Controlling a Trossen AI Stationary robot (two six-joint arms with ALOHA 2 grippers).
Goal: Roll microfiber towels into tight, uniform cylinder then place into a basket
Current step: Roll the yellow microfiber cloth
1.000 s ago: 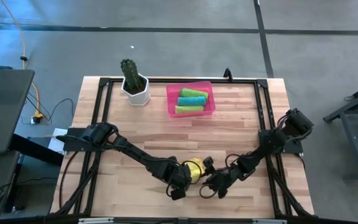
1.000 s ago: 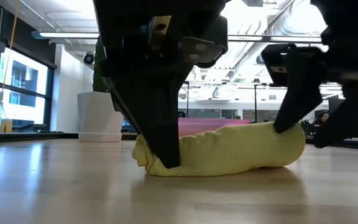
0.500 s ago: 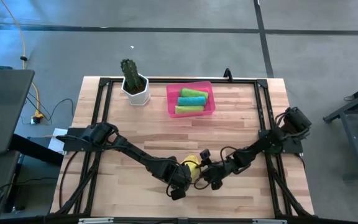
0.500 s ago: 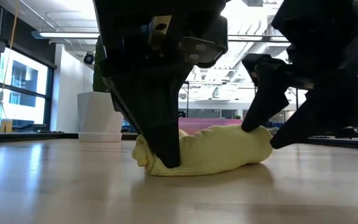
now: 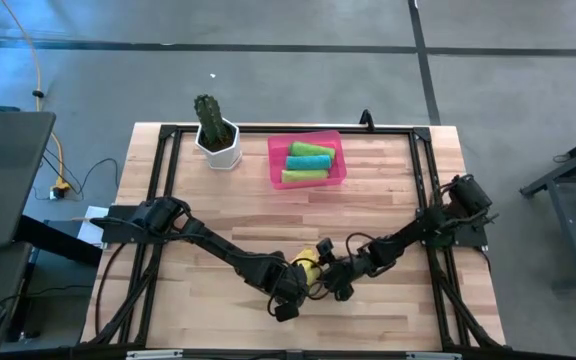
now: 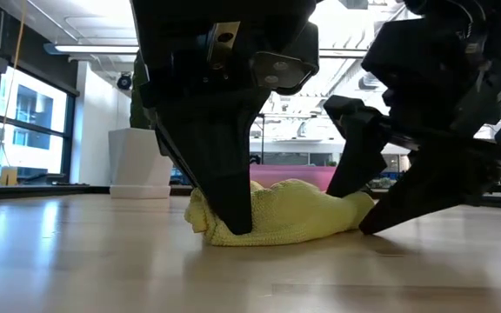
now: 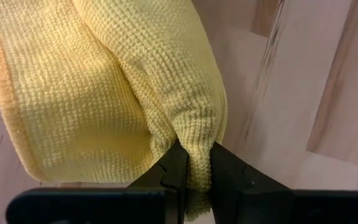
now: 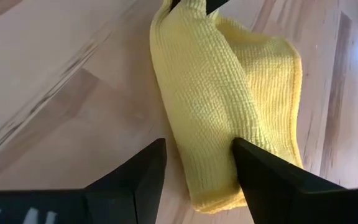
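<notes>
Right gripper (image 5: 340,279) slid left, open astride roll (image 6: 285,209); left gripper (image 7: 191,165) pinches its end. Closing off-centre could unroll it.

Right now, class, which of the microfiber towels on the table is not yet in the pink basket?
The yellow microfiber towel: it lies on the wooden tabletop between both arms' fingers, while the green and teal rolled towels sit inside the pink plastic basket.

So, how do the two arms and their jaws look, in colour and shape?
Both arms are black and jointed, with thin black cables looping beside them. The left gripper and right gripper end in flat, tapering black jaws. A brass-coloured screw shows on the left gripper's body.
</notes>
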